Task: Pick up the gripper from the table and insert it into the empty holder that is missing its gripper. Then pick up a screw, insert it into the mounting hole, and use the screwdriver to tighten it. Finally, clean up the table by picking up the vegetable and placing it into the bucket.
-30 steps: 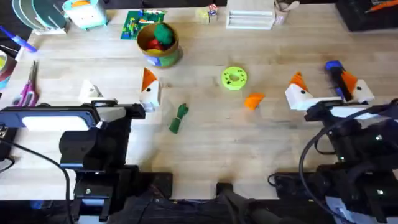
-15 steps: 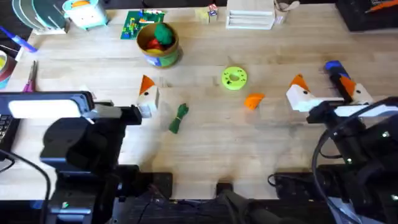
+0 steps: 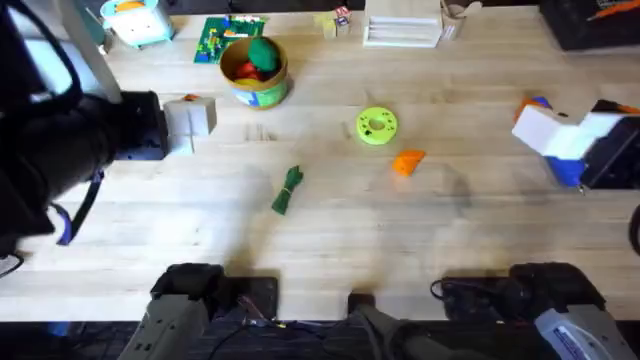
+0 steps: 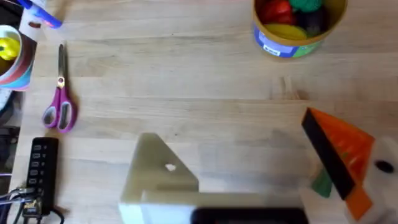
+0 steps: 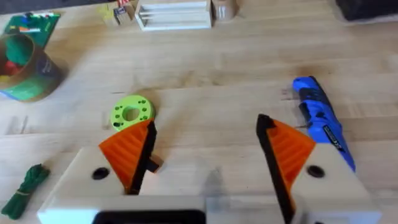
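The gripper (image 3: pixel 408 161), a small orange wedge, lies flat on the bare desk (image 3: pixel 400 230) near the middle, just beside and nearer the arm bases than a yellow-green disc (image 3: pixel 376 126) with holes in it. The vegetable (image 3: pixel 288 189), a slim dark green bundle, lies on the wood to the left of the wedge, well apart from it. The bucket (image 3: pixel 254 70) stands upright toward the far left of the desk with red, green and yellow toy foods inside. There is a blue patch with pale marks on its side, but no word on it can be read.

The left pincer (image 3: pixel 190 118) is raised over the left of the desk, near the bucket. In the left wrist view its fingers stand wide apart and clamp nothing (image 4: pixel 233 134). One is the holder (image 4: pixel 158 177), a cream-white block with no orange tip; the other finger (image 4: pixel 339 155) carries a ribbed orange pad. Purple-handled scissors (image 4: pixel 60 106) lie off to one side.

The right pincer (image 3: pixel 545 130) hangs over the far right of the desk, also spread and empty (image 5: pixel 206 124), with orange pads on both fingers. The screwdriver (image 5: pixel 320 118) lies on the wood just beyond it. Its blue handle bears a white label too small to read.
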You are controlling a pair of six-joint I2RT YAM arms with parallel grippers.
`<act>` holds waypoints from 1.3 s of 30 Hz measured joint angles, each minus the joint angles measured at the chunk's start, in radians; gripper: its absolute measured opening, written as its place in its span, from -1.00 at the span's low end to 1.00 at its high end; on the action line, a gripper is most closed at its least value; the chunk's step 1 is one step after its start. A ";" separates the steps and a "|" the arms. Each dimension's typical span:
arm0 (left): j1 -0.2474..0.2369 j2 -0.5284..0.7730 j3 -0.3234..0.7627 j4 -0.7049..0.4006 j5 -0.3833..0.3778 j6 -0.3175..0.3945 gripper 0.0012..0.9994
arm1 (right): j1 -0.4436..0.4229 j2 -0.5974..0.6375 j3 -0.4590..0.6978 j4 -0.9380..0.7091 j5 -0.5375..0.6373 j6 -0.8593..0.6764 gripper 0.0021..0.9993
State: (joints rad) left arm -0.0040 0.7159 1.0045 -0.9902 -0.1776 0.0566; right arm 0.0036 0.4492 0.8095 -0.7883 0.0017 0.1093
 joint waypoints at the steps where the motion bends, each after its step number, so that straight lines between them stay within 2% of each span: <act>1: 0.000 0.043 0.039 -0.026 0.000 0.004 1.00 | 0.000 0.035 0.042 -0.032 0.000 0.000 0.99; 6: -0.011 0.164 0.100 -0.060 0.019 0.013 1.00 | 0.000 0.125 0.130 -0.082 0.000 0.000 0.99; 11: -0.011 0.249 0.100 -0.153 0.106 0.014 1.00 | 0.000 0.133 0.131 -0.094 0.000 0.000 0.99; 14: -0.015 0.328 0.100 -0.162 0.175 0.011 0.85 | 0.000 0.133 0.131 -0.093 0.000 0.000 0.99; 16: -0.032 0.375 0.100 -0.162 0.222 0.011 0.91 | 0.000 0.133 0.131 -0.088 0.001 -0.001 0.99; 18: -0.070 0.411 0.100 -0.163 0.253 0.011 0.96 | 0.000 0.133 0.131 -0.085 0.001 -0.004 0.99; 19: -0.101 0.425 0.100 -0.166 0.263 0.011 0.91 | 0.000 0.133 0.131 -0.084 0.001 -0.006 0.99; 20: -0.131 0.433 0.100 -0.167 0.264 0.012 0.78 | 0.000 0.133 0.131 -0.084 0.001 -0.007 0.99; 23: -0.224 0.444 0.100 -0.167 0.264 0.014 -0.13 | 0.000 0.133 0.131 -0.084 0.001 -0.010 0.99; 25: -0.265 0.443 0.100 -0.167 0.264 0.014 -0.74 | 0.000 0.133 0.131 -0.084 0.001 -0.012 0.99; 26: -0.279 0.443 0.100 -0.167 0.263 0.015 -0.93 | 0.000 0.133 0.131 -0.084 0.001 -0.012 0.99; 27: -0.288 0.443 0.100 -0.167 0.264 0.014 -0.97 | 0.000 0.133 0.131 -0.084 0.001 -0.012 0.99; 28: -0.294 0.443 0.100 -0.167 0.263 0.014 -0.91 | 0.000 0.133 0.131 -0.084 0.001 -0.012 0.99; 31: -0.299 0.442 0.100 -0.164 0.264 -0.005 -0.04 | 0.000 0.133 0.131 -0.086 0.001 -0.012 0.99; 34: -0.299 0.442 0.100 -0.128 0.266 -0.058 0.87 | 0.000 0.133 0.131 -0.089 0.001 -0.012 0.99; 36: -0.299 0.442 0.100 -0.076 0.284 -0.102 0.98 | 0.000 0.133 0.131 -0.090 0.001 -0.012 0.99; 39: -0.301 0.442 0.100 0.027 0.345 -0.140 0.99 | 0.000 0.133 0.131 -0.090 0.001 -0.012 0.99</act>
State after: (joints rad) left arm -0.3046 1.1584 1.1042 -0.9633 0.1677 -0.0833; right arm 0.0036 0.5819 0.9401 -0.8780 0.0025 0.0971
